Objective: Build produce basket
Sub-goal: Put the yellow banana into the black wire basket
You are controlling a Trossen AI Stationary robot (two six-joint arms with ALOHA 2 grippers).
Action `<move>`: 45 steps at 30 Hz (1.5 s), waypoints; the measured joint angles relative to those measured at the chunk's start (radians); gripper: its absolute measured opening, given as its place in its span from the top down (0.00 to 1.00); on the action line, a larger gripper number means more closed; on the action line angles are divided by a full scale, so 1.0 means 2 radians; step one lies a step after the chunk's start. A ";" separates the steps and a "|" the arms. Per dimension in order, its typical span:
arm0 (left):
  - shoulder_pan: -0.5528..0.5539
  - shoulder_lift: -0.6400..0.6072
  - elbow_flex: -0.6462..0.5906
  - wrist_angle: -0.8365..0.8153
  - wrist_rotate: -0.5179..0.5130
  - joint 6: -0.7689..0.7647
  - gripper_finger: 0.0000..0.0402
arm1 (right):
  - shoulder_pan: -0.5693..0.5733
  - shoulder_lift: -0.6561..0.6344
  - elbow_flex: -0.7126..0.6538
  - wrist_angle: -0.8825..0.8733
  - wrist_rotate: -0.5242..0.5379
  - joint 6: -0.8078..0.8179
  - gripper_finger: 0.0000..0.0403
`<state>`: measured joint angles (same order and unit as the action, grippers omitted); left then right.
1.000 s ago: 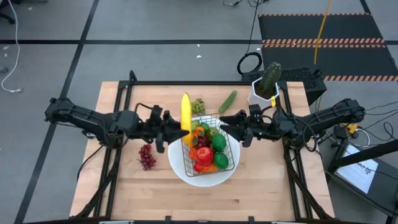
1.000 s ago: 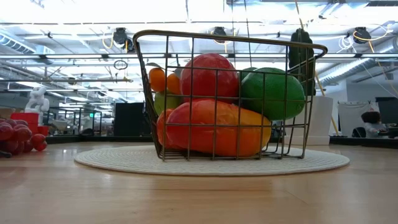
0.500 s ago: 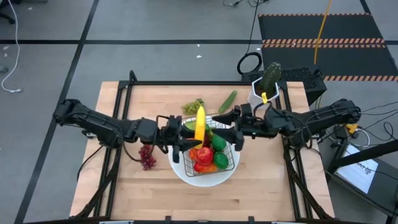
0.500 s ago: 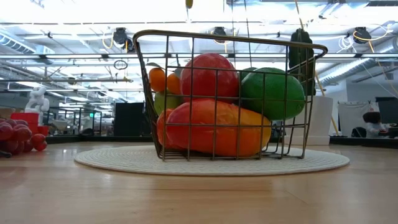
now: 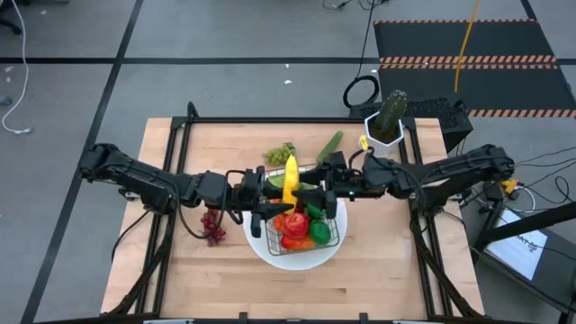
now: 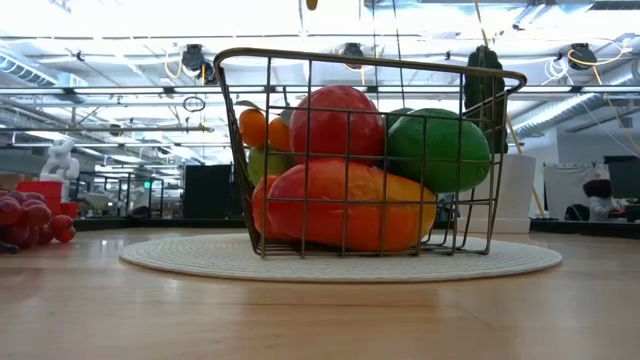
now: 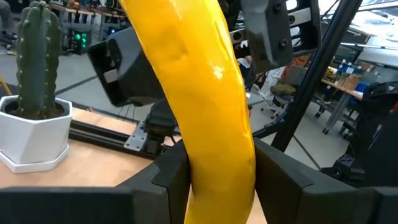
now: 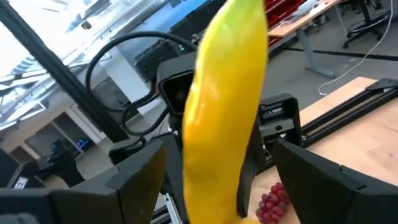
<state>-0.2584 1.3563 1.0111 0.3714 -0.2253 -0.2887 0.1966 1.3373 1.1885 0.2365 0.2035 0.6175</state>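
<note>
Holding the banana [image 5: 290, 173] upright, my left jaws [image 5: 270, 200] pinch its lower end above the basket [image 5: 335, 236], which sits on the plate [image 5: 258, 243] at bench centre. At 3 o'clock, my right jaws [image 5: 317, 184] stand spread astride it. Cactus [image 5: 391, 111] at 1 o'clock.

The banana [image 7: 205, 106] looks glossy, smooth plastic. The basket [image 6: 370, 150] is thin dark metal wire. The table [image 5: 180, 153] is pale matt wood; the plate [image 6: 340, 260] looks rough-textured.
</note>
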 joint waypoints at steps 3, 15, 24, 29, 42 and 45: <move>0.000 0.000 0.000 -0.001 -0.001 0.001 0.62 | -0.004 0.009 0.000 0.015 -0.003 0.012 0.30; 0.001 0.000 0.000 -0.001 -0.001 -0.005 0.62 | -0.014 0.026 0.000 0.047 -0.049 0.026 0.61; -0.004 -0.004 0.000 -0.009 -0.032 -0.063 0.44 | -0.014 0.012 0.000 0.037 -0.048 0.025 0.67; -0.018 -0.016 0.000 -0.025 -0.036 -0.082 0.31 | -0.013 -0.012 0.000 -0.002 -0.050 0.039 0.66; -0.019 -0.077 0.000 -0.194 -0.040 -0.139 0.39 | -0.005 -0.037 0.000 -0.197 -0.066 0.153 0.66; -0.018 -0.078 0.000 -0.199 -0.041 -0.139 0.42 | -0.005 -0.022 -0.002 -0.242 -0.080 0.210 0.66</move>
<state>-0.2951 1.2011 1.0115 -0.0267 -0.3073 -0.5671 0.1864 1.2924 1.1854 -0.2469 0.0441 1.0370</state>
